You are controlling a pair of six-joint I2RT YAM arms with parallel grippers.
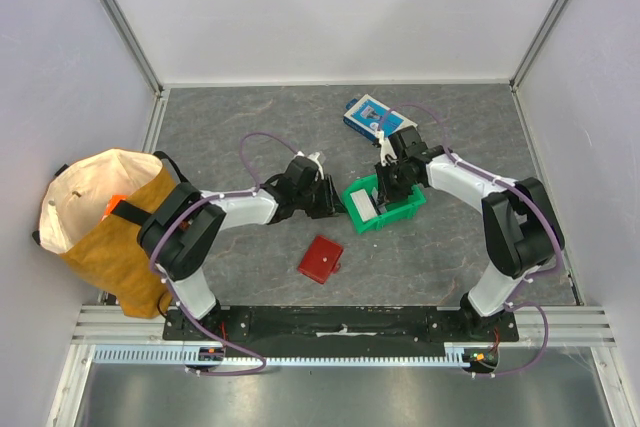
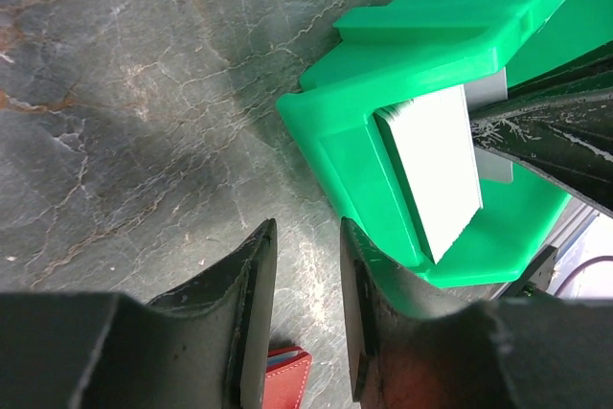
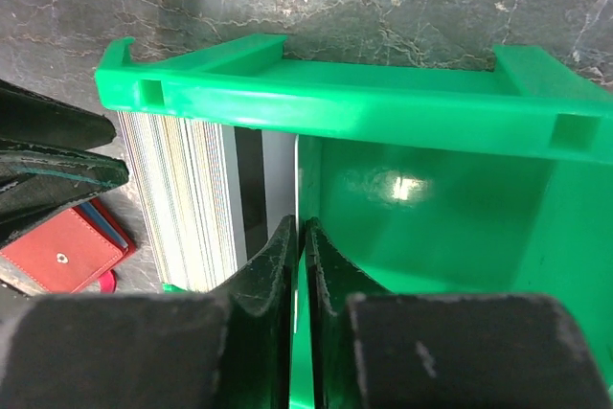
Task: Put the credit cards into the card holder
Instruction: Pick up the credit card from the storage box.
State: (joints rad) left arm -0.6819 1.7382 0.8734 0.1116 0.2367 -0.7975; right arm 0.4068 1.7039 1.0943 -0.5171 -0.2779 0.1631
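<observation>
A stack of credit cards (image 3: pixel 187 203) stands on edge at the left end of the green bin (image 3: pixel 431 102). It also shows in the left wrist view (image 2: pixel 436 165) and as a white block in the top view (image 1: pixel 362 207). My right gripper (image 3: pixel 300 229) is inside the bin, shut on one thin white card (image 3: pixel 298 179) held edge-on beside the stack. My left gripper (image 2: pixel 308 237) is open and empty, just outside the bin's left wall (image 2: pixel 335 150). The red card holder (image 1: pixel 321 260) lies on the table in front of the bin, also visible below my left fingers (image 2: pixel 283 380).
A blue-and-white box (image 1: pixel 370 115) lies behind the bin. A tan cloth bag (image 1: pixel 105 222) stands at the left edge of the table. My left gripper (image 1: pixel 332 199) and right gripper (image 1: pixel 388 187) are close together on either side of the card stack.
</observation>
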